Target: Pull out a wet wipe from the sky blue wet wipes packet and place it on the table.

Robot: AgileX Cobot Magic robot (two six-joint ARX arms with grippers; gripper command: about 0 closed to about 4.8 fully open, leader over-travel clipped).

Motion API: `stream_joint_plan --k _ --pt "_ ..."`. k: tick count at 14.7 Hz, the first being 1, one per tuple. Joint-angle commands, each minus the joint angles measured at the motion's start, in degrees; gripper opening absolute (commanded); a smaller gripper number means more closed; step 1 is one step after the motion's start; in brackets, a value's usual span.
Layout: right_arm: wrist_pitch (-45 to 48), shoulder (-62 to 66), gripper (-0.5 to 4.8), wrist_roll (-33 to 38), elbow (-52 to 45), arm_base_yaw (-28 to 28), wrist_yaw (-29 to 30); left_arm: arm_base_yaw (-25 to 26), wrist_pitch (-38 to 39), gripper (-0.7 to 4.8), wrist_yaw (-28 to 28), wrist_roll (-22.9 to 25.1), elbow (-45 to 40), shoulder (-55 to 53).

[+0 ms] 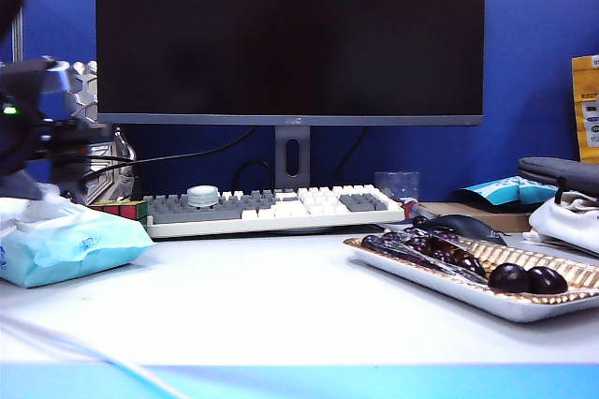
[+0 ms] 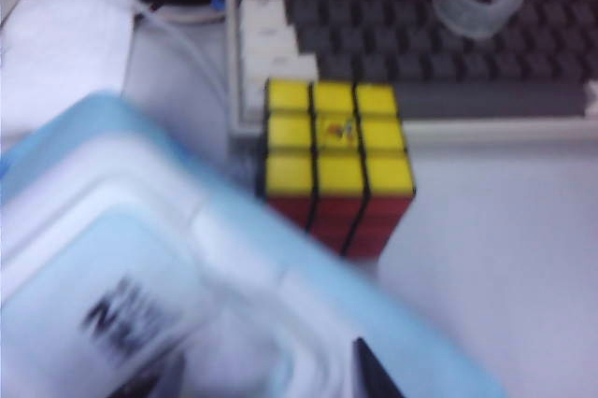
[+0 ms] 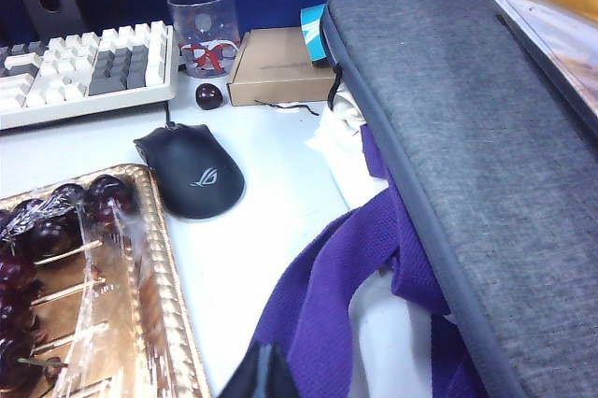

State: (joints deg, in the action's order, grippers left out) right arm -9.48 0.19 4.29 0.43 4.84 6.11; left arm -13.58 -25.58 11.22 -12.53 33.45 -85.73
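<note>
My left claw (image 2: 374, 375) hovers over the soft packet (image 1: 65, 242), grip unclear; the limp wipe wants pinching at its opening; right claw (image 3: 266, 375) idles, unclear.

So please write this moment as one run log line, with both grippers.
left gripper: over sky blue wet wipes packet, jaw state unclear | right gripper: far side, near purple cloth, state unclear | wipe: not yet out

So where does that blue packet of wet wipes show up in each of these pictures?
Exterior view: the sky blue wet wipes packet lies at the far left on the table, under the left arm.
Left wrist view: it fills the near corner, blurred, beside the Rubik's cube.
Right wrist view: not in it.
Shared landmark: the keyboard appears in all three.
</note>
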Motion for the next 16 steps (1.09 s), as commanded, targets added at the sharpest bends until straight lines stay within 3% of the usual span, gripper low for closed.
stream_joint_plan --k 1,5,11,12,14,16 --pt "0.52 -0.04 -0.01 0.2 -0.13 0.04 0.02 0.0 4.17 2.4 1.81 -0.13 4.42 -2.99" --pt "0.52 -0.04 -0.01 0.2 -0.13 0.04 0.02 0.0 11.15 2.33 8.11 -0.15 4.87 -1.05" --pt "0.52 -0.04 -0.01 0.2 -0.13 0.04 0.02 0.04 13.31 2.32 8.24 0.09 4.87 -1.16" --pt "0.52 -0.04 -0.01 0.2 -0.13 0.04 0.02 0.04 12.35 1.73 8.7 0.09 4.87 -2.19" --pt "0.52 -0.04 -0.01 0.2 -0.13 0.04 0.04 0.04 10.69 -0.06 8.33 0.07 4.87 -2.58" --pt "0.52 -0.04 -0.01 0.2 -0.13 0.04 0.04 0.02 7.69 -0.06 5.86 0.09 4.92 -2.08"
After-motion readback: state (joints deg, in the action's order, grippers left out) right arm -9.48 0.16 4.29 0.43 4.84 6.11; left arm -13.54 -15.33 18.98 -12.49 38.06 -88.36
